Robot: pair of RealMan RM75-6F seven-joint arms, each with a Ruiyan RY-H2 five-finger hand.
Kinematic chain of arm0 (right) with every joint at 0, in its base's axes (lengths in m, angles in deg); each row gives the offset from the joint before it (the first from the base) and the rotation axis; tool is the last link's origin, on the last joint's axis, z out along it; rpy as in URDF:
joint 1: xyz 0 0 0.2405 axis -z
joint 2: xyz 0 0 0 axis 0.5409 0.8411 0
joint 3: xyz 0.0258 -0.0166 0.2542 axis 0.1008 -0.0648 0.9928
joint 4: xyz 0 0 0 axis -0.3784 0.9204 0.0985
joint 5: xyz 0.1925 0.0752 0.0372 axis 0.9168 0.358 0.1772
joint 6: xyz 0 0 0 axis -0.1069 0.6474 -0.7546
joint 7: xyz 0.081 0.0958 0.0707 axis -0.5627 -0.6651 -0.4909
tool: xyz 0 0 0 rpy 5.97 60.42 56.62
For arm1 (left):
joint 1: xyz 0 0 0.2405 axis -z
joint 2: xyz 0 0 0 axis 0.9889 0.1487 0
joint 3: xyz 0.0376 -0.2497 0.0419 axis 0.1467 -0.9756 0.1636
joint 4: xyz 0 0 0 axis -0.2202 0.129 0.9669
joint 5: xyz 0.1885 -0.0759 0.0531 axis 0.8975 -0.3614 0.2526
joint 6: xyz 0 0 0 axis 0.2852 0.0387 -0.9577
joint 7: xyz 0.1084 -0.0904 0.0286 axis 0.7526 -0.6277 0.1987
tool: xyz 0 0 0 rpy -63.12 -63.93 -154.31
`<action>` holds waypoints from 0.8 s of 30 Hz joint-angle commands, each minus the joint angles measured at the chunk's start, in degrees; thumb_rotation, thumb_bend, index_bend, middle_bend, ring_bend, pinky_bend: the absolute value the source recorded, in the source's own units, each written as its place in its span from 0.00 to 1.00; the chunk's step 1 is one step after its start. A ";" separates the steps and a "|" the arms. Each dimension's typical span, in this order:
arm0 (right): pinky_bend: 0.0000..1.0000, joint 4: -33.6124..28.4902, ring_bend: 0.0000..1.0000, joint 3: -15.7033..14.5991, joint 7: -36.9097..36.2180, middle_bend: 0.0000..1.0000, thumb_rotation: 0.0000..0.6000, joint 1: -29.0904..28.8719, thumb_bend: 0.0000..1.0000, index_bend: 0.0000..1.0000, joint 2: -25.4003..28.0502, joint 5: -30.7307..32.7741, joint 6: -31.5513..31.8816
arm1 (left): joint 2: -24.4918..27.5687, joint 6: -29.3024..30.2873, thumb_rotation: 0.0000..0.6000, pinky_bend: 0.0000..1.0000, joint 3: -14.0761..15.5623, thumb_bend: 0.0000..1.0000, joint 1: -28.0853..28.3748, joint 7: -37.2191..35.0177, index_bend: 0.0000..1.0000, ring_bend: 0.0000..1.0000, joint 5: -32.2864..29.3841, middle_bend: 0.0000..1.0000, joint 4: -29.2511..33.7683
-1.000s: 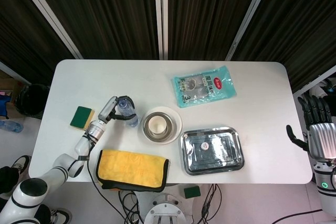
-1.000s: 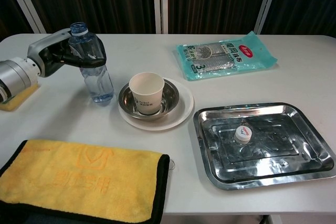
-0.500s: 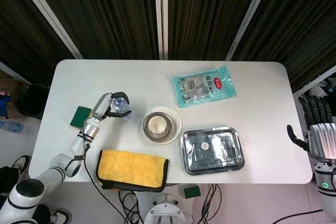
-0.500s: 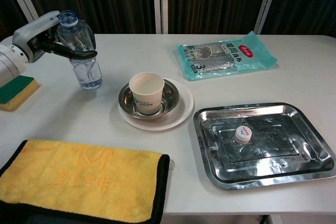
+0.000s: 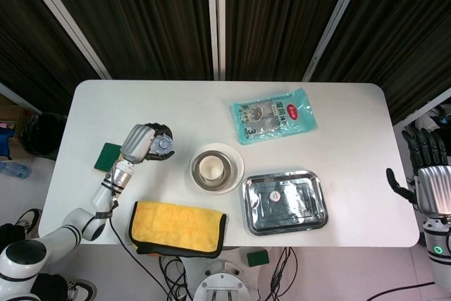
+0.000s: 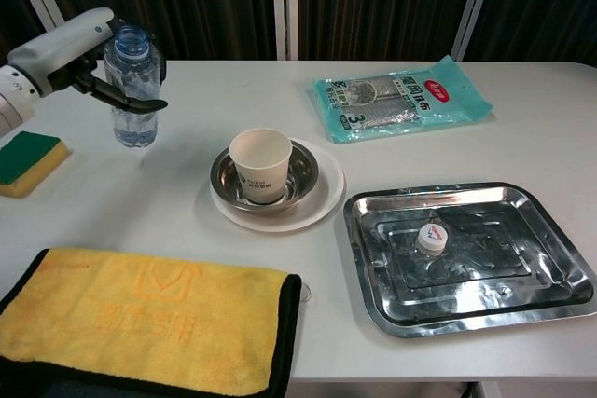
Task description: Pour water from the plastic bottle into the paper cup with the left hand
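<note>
Two hands are on record. The left hand [image 6: 89,53] grips the plastic bottle [image 6: 131,90] around its upper body, fingers wrapped round the side facing the camera. The bottle is upright, uncapped and partly filled; it appears lifted clear of the table [image 6: 392,151], though the chest view does not settle whether its base touches. An upright hold suits carrying: nothing can spill until the neck is brought over the target. The right hand [image 5: 428,174] hangs off the table's right edge, fingers spread and holding nothing, well apart from the work.

The paper cup [image 6: 260,165] stands upright inside a steel bowl [image 6: 303,174], which sits on a white plate [image 6: 326,198] near the table centre. That nesting would likely catch any overflow. The bottle is well to the left of the cup, so the pour has not begun, in my judgement.

A white cap [image 6: 429,238] lies in the steel tray [image 6: 546,258], probably the bottle's own. A green sponge [image 6: 28,157], a yellow cloth [image 6: 140,319] and a teal packet [image 6: 401,95] lie apart from the cup.

Unclear items: the water level in the cup cannot be read from either view; the sponge and cloth are cut by the chest view's edge; the left hand's far-side fingers are hidden behind the bottle.
</note>
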 commanded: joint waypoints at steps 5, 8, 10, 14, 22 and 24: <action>0.00 0.25 0.00 -0.08 -0.28 0.00 1.00 0.09 0.36 0.00 -0.06 0.13 -0.13 | 0.01 0.72 1.00 0.65 0.09 0.38 0.48 15.74 0.69 0.52 0.64 0.66 3.26; 0.00 0.44 0.00 -0.11 -0.53 0.00 1.00 0.09 0.36 0.00 -0.14 0.22 -0.26 | -0.21 0.92 1.00 0.65 0.00 0.38 0.77 20.16 0.70 0.52 0.86 0.66 3.94; 0.00 0.53 0.00 -0.09 -0.66 0.00 1.00 0.08 0.36 0.00 -0.17 0.24 -0.28 | -0.32 1.00 1.00 0.65 -0.16 0.38 0.90 22.54 0.70 0.52 0.85 0.67 4.41; 0.00 0.65 0.00 -0.01 -0.92 0.00 1.00 0.11 0.36 0.00 -0.10 0.37 -0.30 | -0.69 1.37 1.00 0.65 -0.18 0.39 1.16 26.68 0.71 0.52 1.18 0.67 4.55; 0.00 1.02 0.00 0.00 -1.36 0.00 1.00 0.25 0.36 0.00 0.02 0.80 -0.59 | -1.23 2.75 1.00 0.66 0.53 0.39 1.29 32.05 0.72 0.53 2.65 0.68 4.55; 0.00 1.02 0.00 0.04 -1.49 0.00 1.00 0.20 0.36 0.00 0.00 0.80 -0.62 | -1.42 3.52 1.00 0.67 0.92 0.40 1.44 34.46 0.72 0.54 3.56 0.68 4.07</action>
